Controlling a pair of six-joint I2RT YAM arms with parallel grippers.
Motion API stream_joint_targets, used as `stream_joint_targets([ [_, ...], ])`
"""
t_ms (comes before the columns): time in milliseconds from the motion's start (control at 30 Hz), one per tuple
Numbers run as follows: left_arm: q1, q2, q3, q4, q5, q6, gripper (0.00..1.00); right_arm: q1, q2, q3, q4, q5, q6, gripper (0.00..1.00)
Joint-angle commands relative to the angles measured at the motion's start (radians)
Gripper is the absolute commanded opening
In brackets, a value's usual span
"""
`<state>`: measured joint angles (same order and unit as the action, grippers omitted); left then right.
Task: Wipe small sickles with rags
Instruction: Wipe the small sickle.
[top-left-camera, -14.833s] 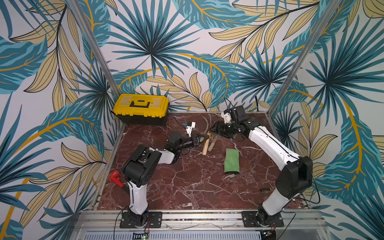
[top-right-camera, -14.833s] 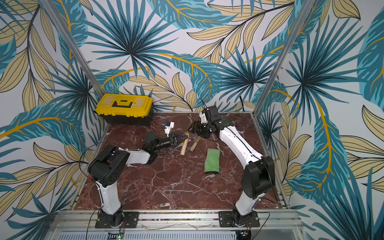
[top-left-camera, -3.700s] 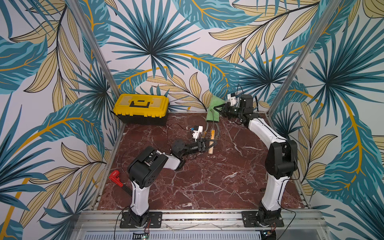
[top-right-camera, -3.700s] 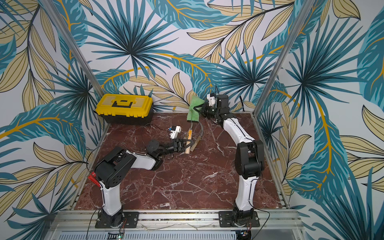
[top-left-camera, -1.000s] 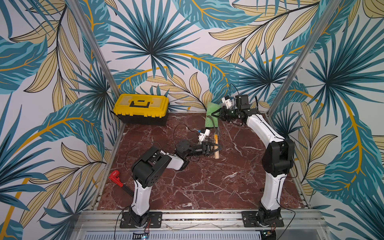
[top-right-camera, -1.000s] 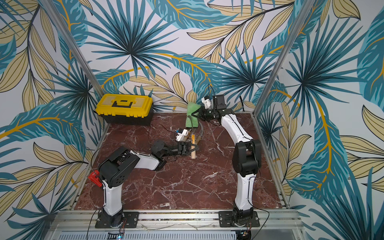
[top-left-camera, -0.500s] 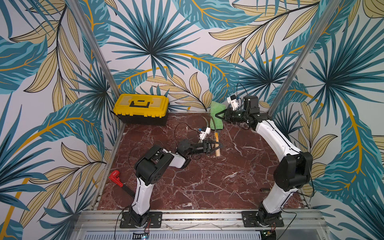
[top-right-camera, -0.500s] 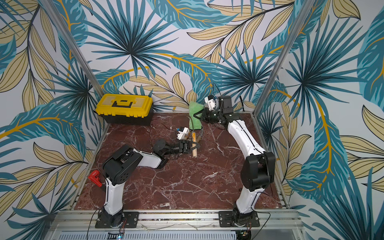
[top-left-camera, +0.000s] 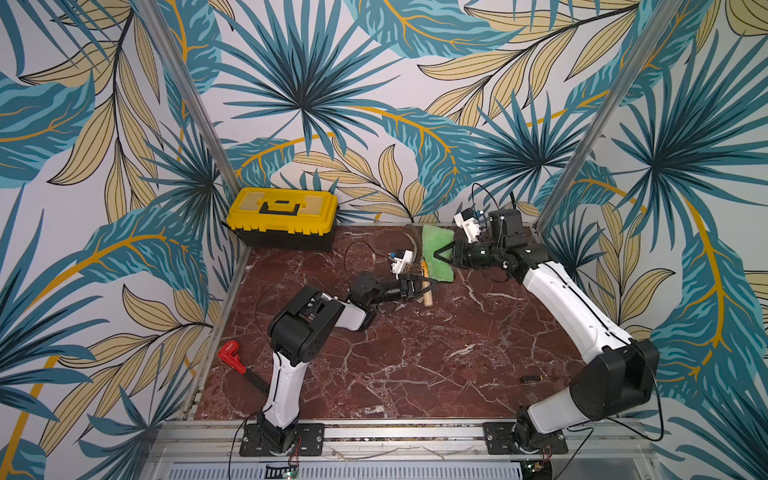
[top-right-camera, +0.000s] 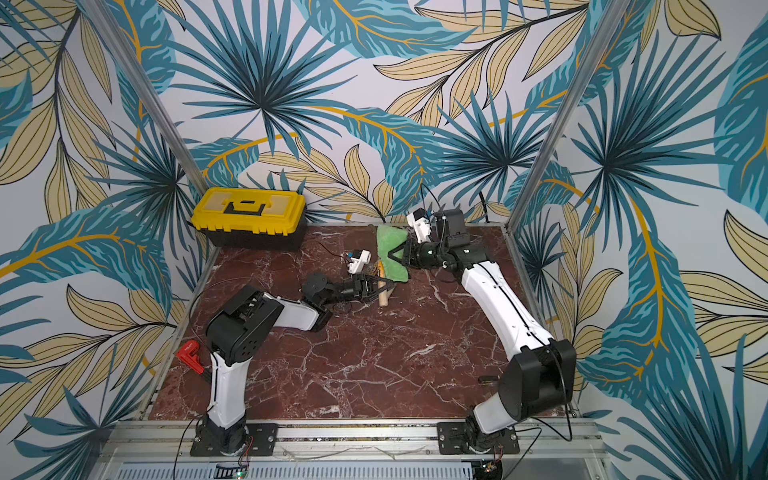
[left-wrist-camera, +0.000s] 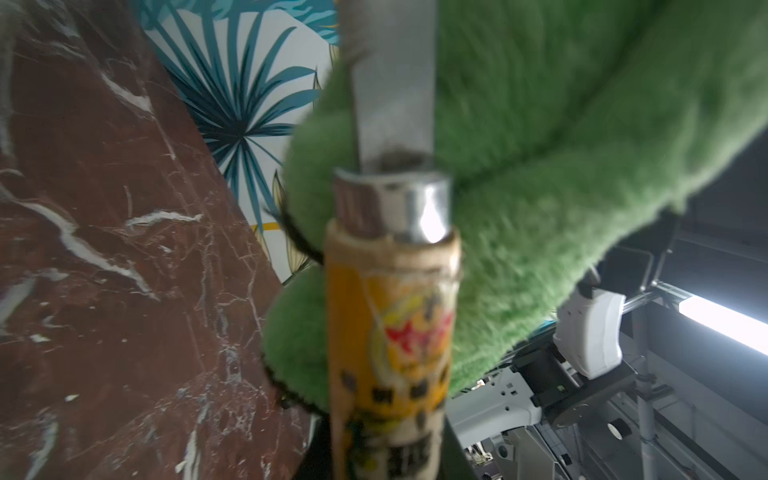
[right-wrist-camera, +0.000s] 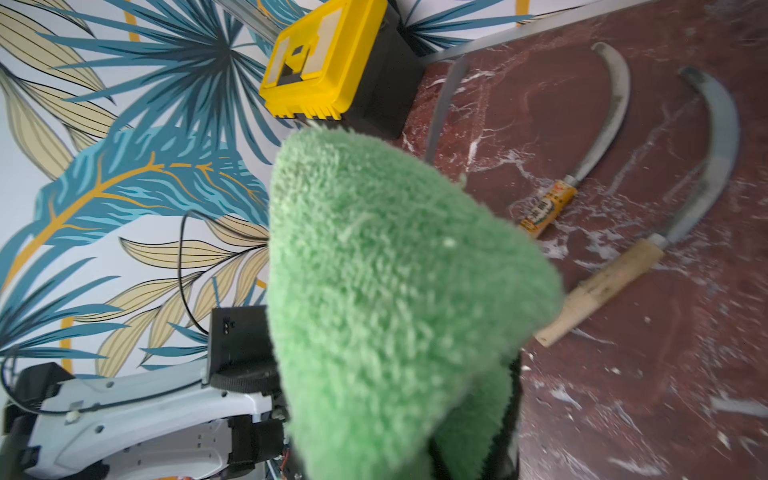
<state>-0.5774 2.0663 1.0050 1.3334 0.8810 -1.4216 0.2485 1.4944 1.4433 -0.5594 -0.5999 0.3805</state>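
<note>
**A:** While the left gripper (top-left-camera: 426, 286) is clamped on the handle of one sickle (left-wrist-camera: 390, 332), where is the cloth?

**B:** The right gripper (top-left-camera: 440, 254) is closed on the green cloth (top-left-camera: 432, 237), over the far part of the table (top-left-camera: 415, 365). The cloth lies against the grey blade (left-wrist-camera: 392, 83), just above the metal collar.

**A:** What could go wrong from here?

**B:** The blade is thin and curved. If the cloth is dragged toward its edge or point, the fuzzy pile could snag and pull out of the jaws. That same pull could also twist the round handle in the left grip, and a hard push might lever it loose.

**A:** And the others?

**B:** A labelled sickle (right-wrist-camera: 548, 203) and a plain-handled sickle (right-wrist-camera: 602, 291) lie flat on the table, side by side. If the held one dropped, it could land on them.

**A:** Any writing?

**B:** The held handle has an orange-yellow label (left-wrist-camera: 399, 345) with red and black marks, too blurred to read. The label on the table sickle is also unreadable. I see no text on the yellow toolbox (top-left-camera: 282, 212).
</note>
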Motion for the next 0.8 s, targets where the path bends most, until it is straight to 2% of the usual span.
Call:
stream_joint_targets([
  [0, 0.010, -0.059, 0.005, -0.190, -0.018, 0.141, 0.00, 0.006, -0.077, -0.013, -0.136, 0.159, -0.063, 0.02],
  [233, 0.007, -0.128, -0.021, -0.359, -0.063, 0.256, 0.00, 0.037, -0.060, 0.077, -0.289, 0.311, -0.139, 0.02],
  [400, 0.001, -0.162, -0.034, -0.404, -0.058, 0.296, 0.00, 0.081, 0.011, 0.153, -0.358, 0.412, -0.182, 0.02],
  [600, -0.006, -0.181, -0.020, -0.477, -0.011, 0.345, 0.00, 0.141, 0.098, 0.265, -0.421, 0.485, -0.250, 0.02],
  [767, -0.007, -0.193, -0.013, -0.534, 0.036, 0.378, 0.00, 0.163, 0.119, 0.295, -0.431, 0.489, -0.288, 0.02],
])
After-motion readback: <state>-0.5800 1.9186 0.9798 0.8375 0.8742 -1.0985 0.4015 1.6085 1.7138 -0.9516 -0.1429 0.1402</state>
